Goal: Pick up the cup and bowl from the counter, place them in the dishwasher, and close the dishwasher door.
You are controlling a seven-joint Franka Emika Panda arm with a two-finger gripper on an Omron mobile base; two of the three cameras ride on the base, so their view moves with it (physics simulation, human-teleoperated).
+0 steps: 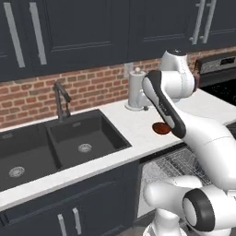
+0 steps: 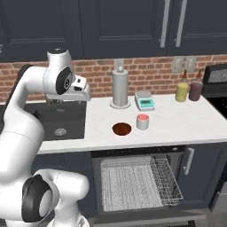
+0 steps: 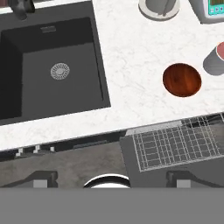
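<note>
Silvery wire-grid dishwasher (image 3: 175, 146) rack under spread claw (image 3: 107, 179); round bowl (image 3: 182, 79) on marbled counter (image 3: 131, 65).

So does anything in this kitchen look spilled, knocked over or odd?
Nothing spilled or toppled. The cup and bowl sit upright on the counter; the dishwasher just hangs open with its rack pulled out.

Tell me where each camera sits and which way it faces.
Left base view: behind the arm's left, facing the black double sink; white arm at right.
Right base view: behind its right, facing the white marbled counter and silvery wire dishwasher rack; arm at left.
Hand view: above, looking down; dark pincer tips at the bottom.
All three share the dark red-brown round bowl.
</note>
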